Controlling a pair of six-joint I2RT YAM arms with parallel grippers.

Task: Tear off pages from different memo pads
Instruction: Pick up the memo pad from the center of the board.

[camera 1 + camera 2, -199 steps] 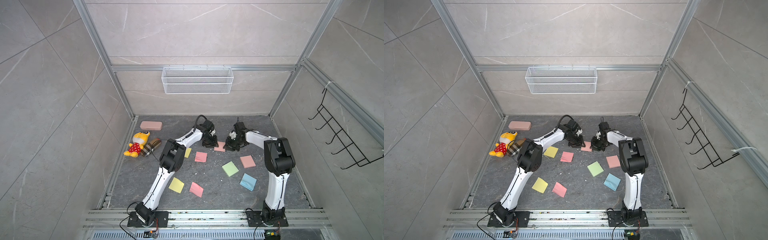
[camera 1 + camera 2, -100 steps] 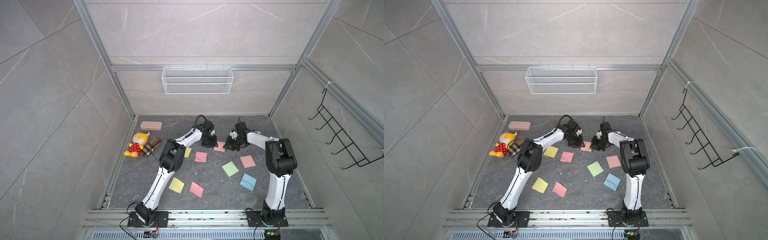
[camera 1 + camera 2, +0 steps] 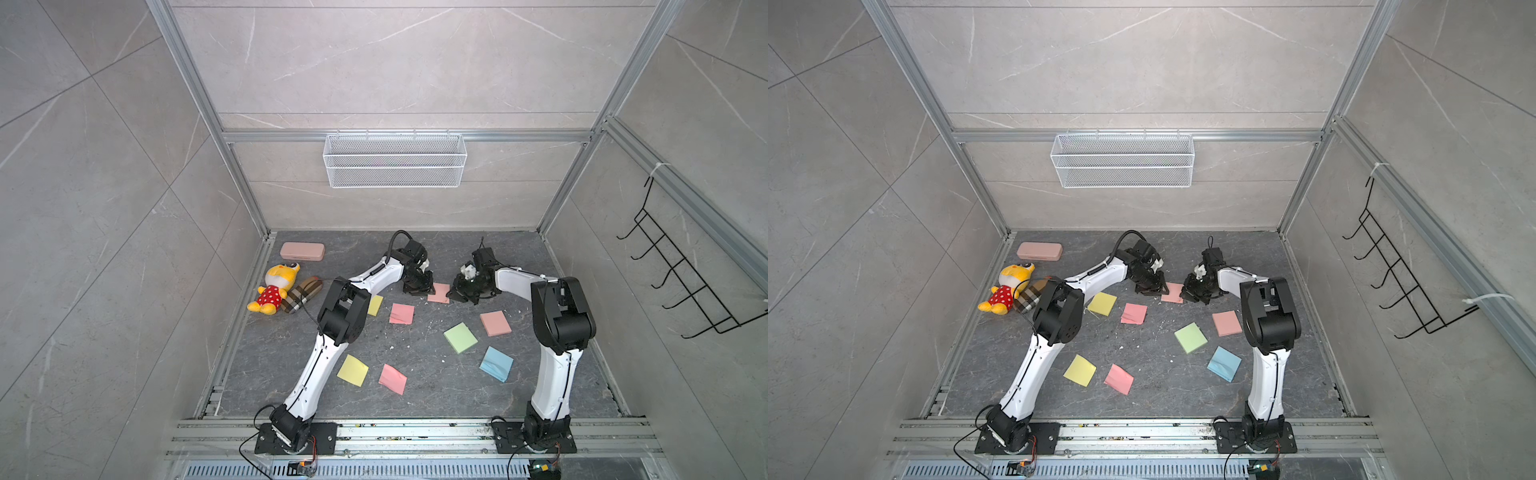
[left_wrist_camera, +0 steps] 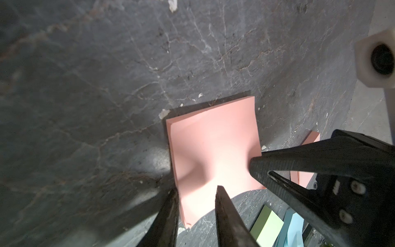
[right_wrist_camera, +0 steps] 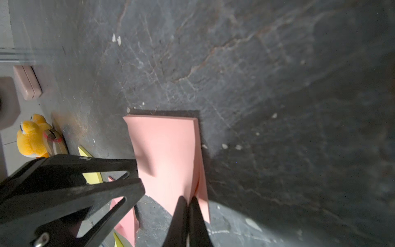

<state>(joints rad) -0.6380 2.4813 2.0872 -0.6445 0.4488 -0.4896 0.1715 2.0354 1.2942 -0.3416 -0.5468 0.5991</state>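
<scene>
A salmon memo pad [image 3: 439, 292] [image 3: 1172, 292] lies at the back middle of the floor, between both grippers. My left gripper [image 4: 197, 189] stands open over one corner of the pad [image 4: 213, 139], its fingertips down on it. My right gripper [image 5: 187, 198] is shut on the edge of the top page [image 5: 166, 149], which is bowed up off the stack [image 5: 204, 188]. In both top views the left gripper [image 3: 417, 289] and right gripper [image 3: 455, 295] flank the pad. Several other pastel squares lie nearer: yellow [image 3: 375, 305], pink [image 3: 402, 313], green [image 3: 460, 337], blue [image 3: 496, 364].
A long pink case [image 3: 302, 251] and a yellow plush toy [image 3: 274, 288] with a plaid piece [image 3: 301, 294] lie at the back left. A white wire basket [image 3: 395, 160] hangs on the rear wall. A black hook rack [image 3: 681, 286] hangs on the right wall.
The right gripper's jaws have closed onto the salmon pad's top page. Both arms have hardly moved, and the left gripper stays on the pad.
</scene>
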